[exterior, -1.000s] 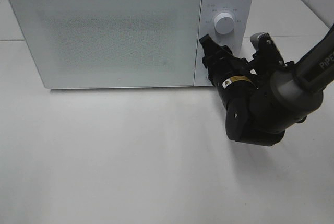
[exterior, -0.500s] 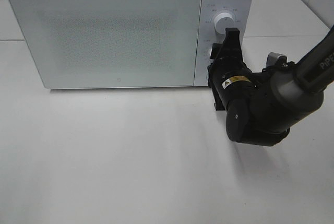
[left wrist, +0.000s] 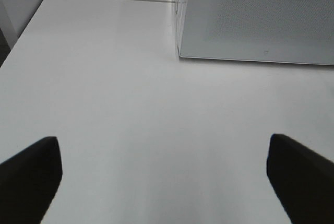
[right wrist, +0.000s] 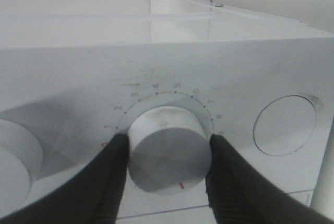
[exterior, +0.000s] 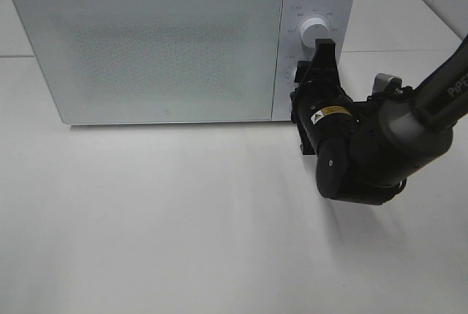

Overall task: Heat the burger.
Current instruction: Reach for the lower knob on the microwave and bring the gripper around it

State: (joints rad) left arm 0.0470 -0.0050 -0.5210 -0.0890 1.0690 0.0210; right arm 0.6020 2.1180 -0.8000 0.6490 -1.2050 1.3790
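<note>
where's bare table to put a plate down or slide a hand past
The table in front of the microwave is bare from its door to the near edge, as is the strip left of it. Crowded at the right: the right gripper grips the lower dial, its arm hanging over the table there.

A white table (exterior: 183, 219) is being used as the support, w/ a thin seam being shown across its far part. A white microwave (exterior: 146, 43) is being carried directly on it, upright, door shut, standing across that seam. On the microwave's R-hand ctrl panel an upper dial (exterior: 314, 30) & a lower dial (right wrist: 169, 148) are being shown. A soft dark shadow is being cast on the tabletop near the front R corner.
</note>
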